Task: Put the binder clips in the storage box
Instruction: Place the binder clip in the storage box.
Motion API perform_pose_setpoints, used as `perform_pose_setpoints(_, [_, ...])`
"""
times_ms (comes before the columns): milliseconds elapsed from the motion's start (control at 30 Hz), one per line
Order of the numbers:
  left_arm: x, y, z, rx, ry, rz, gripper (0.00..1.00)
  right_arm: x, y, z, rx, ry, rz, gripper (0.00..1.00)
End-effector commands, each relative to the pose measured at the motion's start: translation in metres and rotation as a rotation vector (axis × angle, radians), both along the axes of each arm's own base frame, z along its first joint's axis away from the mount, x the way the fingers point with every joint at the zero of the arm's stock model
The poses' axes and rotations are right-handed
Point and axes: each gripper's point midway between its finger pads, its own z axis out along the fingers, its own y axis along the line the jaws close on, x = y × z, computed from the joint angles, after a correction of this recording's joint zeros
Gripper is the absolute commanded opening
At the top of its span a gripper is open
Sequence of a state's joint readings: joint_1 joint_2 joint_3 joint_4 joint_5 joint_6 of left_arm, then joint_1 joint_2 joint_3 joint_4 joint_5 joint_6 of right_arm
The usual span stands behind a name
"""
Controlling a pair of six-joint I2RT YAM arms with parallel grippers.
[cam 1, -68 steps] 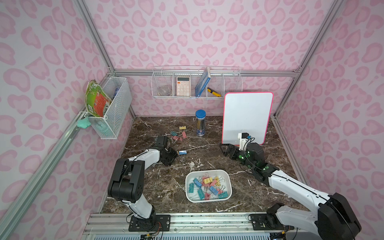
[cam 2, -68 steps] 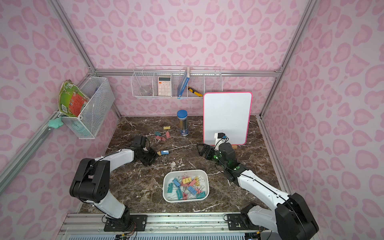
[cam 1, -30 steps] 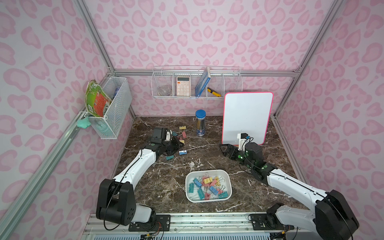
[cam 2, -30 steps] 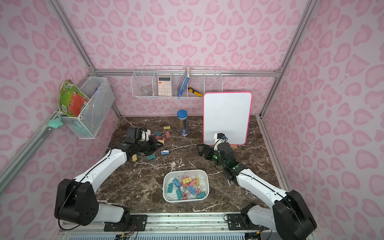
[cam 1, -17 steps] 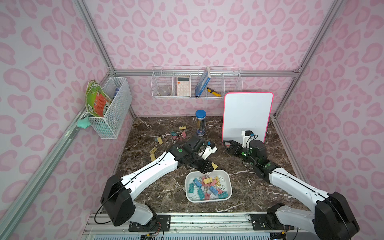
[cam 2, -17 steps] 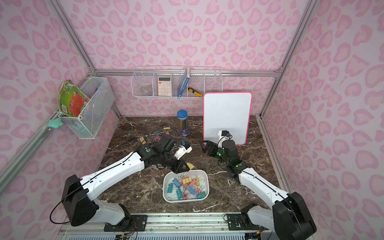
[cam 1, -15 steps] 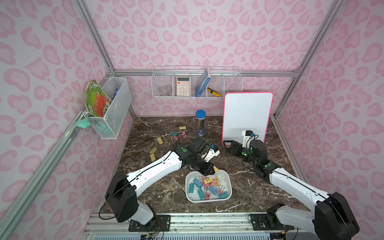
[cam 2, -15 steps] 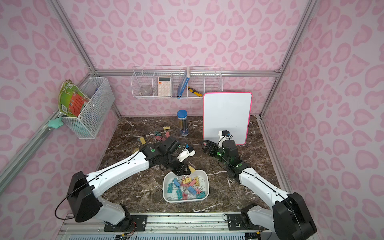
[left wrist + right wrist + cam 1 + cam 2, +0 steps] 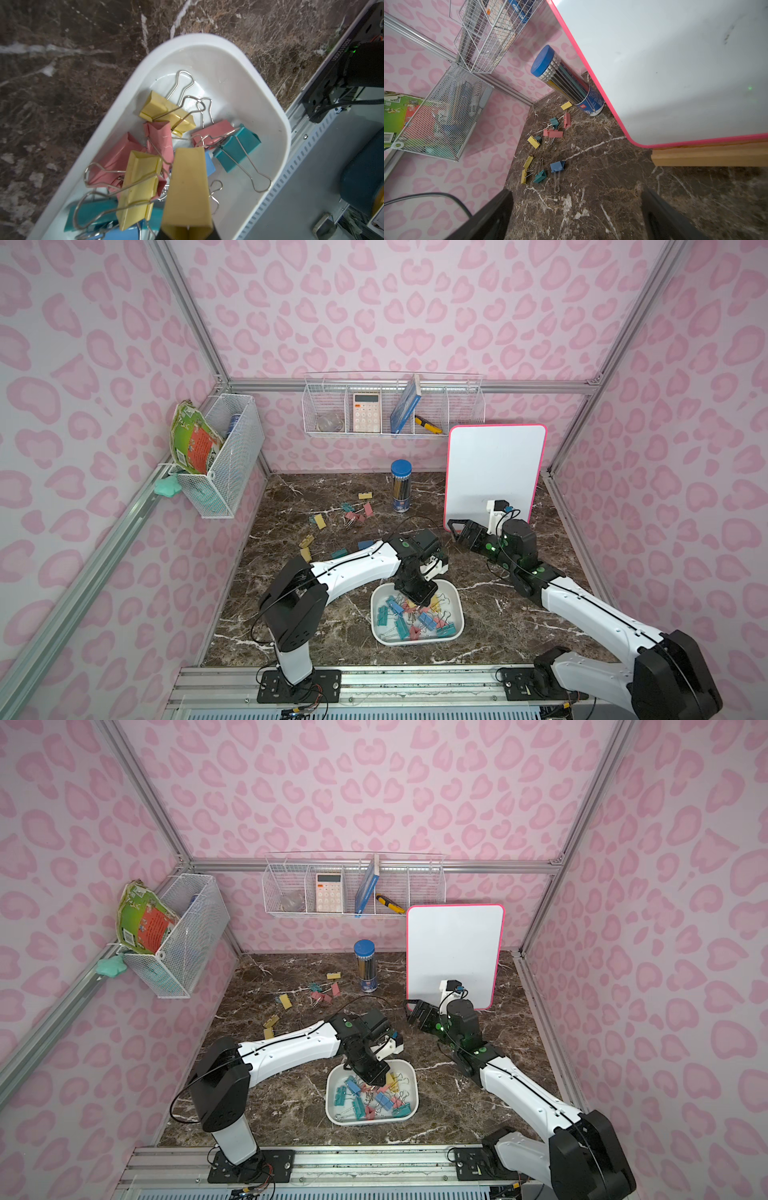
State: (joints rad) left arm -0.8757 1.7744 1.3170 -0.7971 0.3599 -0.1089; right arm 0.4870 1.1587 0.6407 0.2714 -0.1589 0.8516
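- Nearest you, the storage box sits at the front of the bench. It holds a heap of pink, teal, blue and yellow binder clips.
- Your left arm reaches over the box. The left jaws point down and pinch a yellow clip just above the heap.
- Your right arm stretches back on the right. The right jaws are spread wide with nothing between them, near the foot of the whiteboard.
- Beyond the left arm, loose clips lie scattered on the bench.
- Behind them, a blue-capped pencil tube stands beside the pink-edged whiteboard.
- Farthest back, wire baskets hang on the walls.
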Motion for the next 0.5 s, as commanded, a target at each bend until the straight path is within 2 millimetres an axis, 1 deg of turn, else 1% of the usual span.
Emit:
perform_pose_setpoints(0, [0.009,0.002,0.014,-0.014,-0.059,0.038,0.23,0.002,-0.001,0.005,-0.013,-0.022,-0.004,0.98])
perform_pose_setpoints(67, [0.013,0.002,0.027,-0.055,-0.084,0.048,0.33,0.002,-0.001,0.005,-0.015,-0.024,-0.004,0.98])
perform_pose_setpoints(133, [0.017,0.001,0.045,-0.120,-0.100,0.058,0.43,0.001,0.000,0.006,-0.013,-0.026,-0.001,0.98])
perform_pose_setpoints(200, [0.024,0.004,0.060,-0.165,-0.122,0.081,0.46,0.001,0.001,0.007,-0.012,-0.028,0.003,0.98])
perform_pose_setpoints(267, [0.038,0.013,0.075,-0.199,-0.166,0.146,0.45,0.000,0.001,0.009,-0.013,-0.034,0.004,0.98])
perform_pose_setpoints(333, [0.064,0.031,0.090,-0.237,-0.224,0.266,0.43,-0.001,0.001,0.009,-0.022,-0.039,0.003,0.98])
perform_pose_setpoints(400, [0.097,0.064,0.098,-0.205,-0.297,0.465,0.41,-0.002,0.002,0.008,-0.027,-0.040,0.004,0.98])
perform_pose_setpoints(467, [0.123,0.096,0.102,-0.166,-0.348,0.614,0.39,-0.003,0.002,0.007,-0.030,-0.038,0.005,0.98])
